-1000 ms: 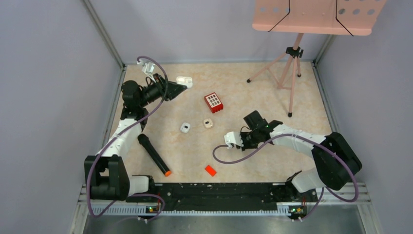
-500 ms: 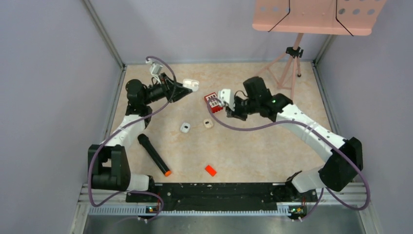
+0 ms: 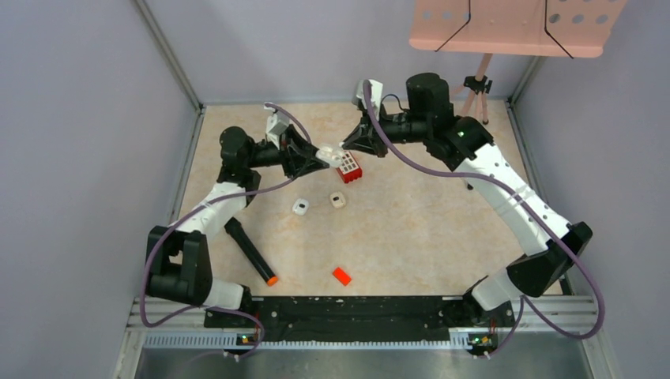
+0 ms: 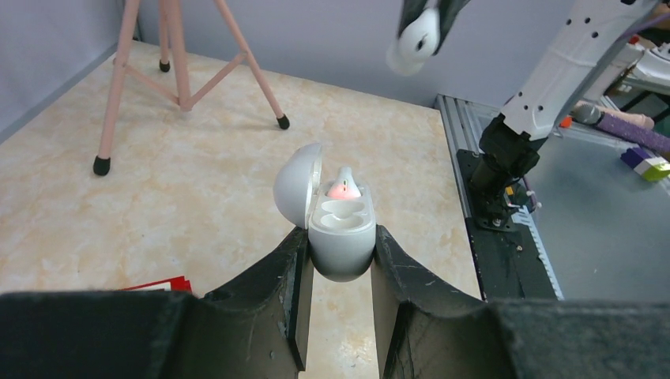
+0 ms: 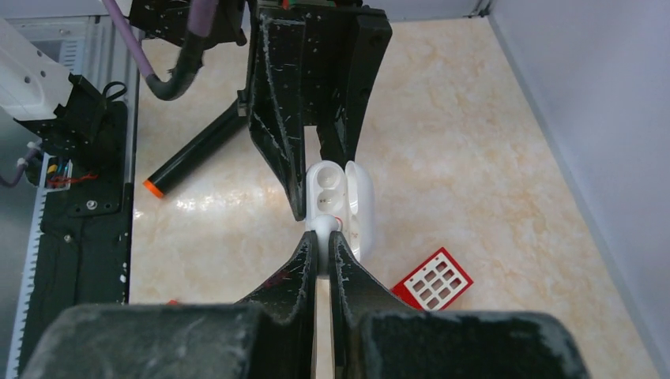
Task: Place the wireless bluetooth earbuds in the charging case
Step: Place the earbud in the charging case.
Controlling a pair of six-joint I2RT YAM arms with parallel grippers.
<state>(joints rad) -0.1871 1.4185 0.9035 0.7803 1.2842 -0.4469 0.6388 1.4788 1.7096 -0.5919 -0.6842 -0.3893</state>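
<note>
Clamps the open charging case [image 4: 341, 229] by its sides in the left gripper [image 4: 338, 251], lid tipped back, raised off the table [image 3: 427, 229] just beside the red block [image 3: 348, 166]. Pinches one earbud [image 5: 324, 224] between the tips of the right gripper [image 5: 322, 246], near the case, not touching. Leaves two small square objects lying on the table near the block.

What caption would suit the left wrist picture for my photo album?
Left gripper clamps the open charging case while the right gripper holds an earbud, not yet inserted.

left tool [image 4: 338, 237] and right tool [image 5: 322, 241] narrow-jawed, almost tip to tip
</note>
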